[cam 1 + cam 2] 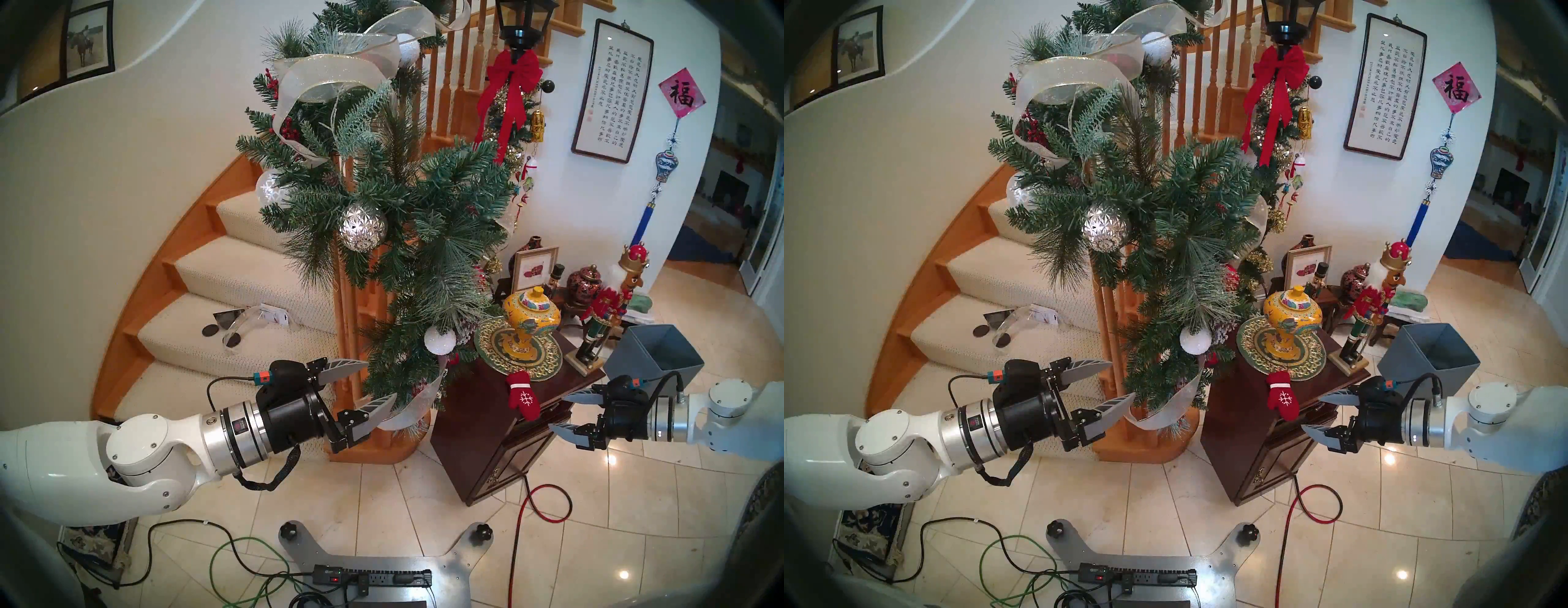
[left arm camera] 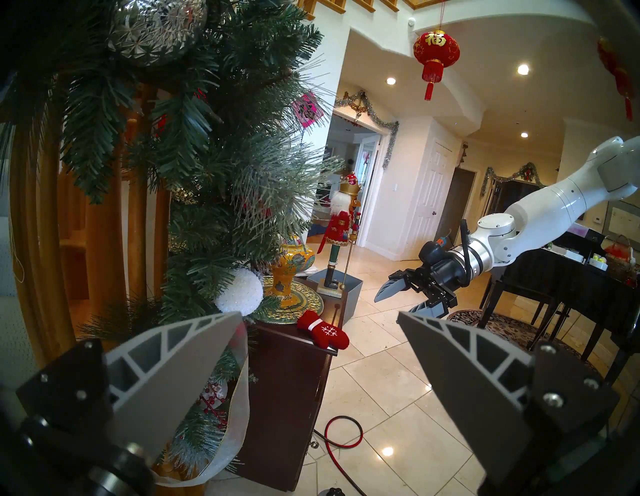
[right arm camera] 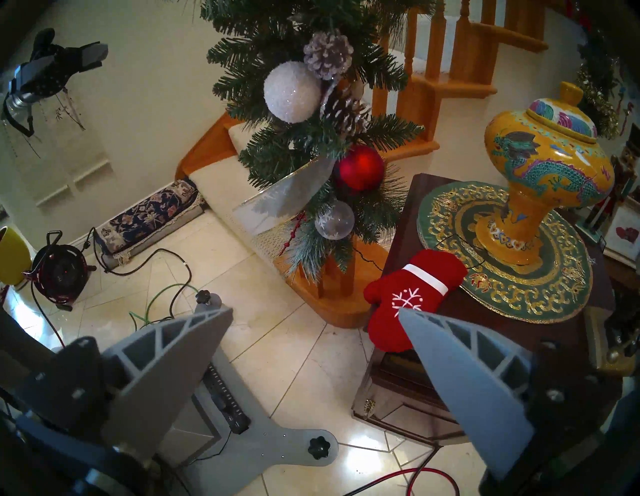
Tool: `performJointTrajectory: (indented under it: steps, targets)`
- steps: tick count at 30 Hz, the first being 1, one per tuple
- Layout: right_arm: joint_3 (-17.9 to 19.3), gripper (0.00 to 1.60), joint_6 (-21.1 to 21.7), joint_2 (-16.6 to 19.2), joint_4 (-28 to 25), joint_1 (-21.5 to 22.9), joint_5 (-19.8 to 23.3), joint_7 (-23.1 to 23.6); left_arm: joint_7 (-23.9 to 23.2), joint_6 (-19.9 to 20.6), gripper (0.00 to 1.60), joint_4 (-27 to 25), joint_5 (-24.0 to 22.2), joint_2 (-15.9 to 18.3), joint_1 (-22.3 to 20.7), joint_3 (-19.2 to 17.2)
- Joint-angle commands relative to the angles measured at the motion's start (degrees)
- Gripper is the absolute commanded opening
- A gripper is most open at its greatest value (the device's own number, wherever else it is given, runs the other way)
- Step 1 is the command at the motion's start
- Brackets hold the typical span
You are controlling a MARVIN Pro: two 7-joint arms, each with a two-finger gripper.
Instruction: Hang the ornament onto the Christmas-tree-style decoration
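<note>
With both grippers wide and empty, the right gripper (image 1: 566,414) should ease toward 9 o'clock onto the mitten (image 1: 524,395) draped over the cabinet (image 1: 479,424) edge, below the garland (image 1: 403,204).

A dark wooden cabinet (image 1: 479,429) stands right of the staircase; its top is the surface for a round green-and-gold plate (image 1: 519,354) with a yellow lidded dragon vase (image 1: 530,320) standing on it. Farther right stand a tall red nutcracker (image 1: 606,305) and a grey open bin (image 1: 655,354). A framed calligraphy scroll (image 1: 611,91) hangs on the far wall, beside a red diamond-shaped paper with a character (image 1: 682,98). A red cable (image 1: 547,505) loops across the near tiled floor (image 1: 382,501). Clear packaging (image 1: 246,322) lies on a carpeted stair (image 1: 212,344). A power strip (image 1: 373,579) sits nearest.
</note>
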Motion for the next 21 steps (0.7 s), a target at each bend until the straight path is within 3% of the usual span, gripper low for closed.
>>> performJointTrajectory:
  steps: [1,21]
  targets:
    - [4.4,1.6,1.2,0.0,-0.7,-4.0,-0.5,-1.1,0.1,-0.1,1.6,0.0,0.0,0.1,-0.2,-0.2]
    - [15.1,1.6,5.9,0.0,-4.2,-15.1,-3.9,-9.3,0.0,-0.1,1.6,0.0,0.0,0.1,-0.2,-0.2]
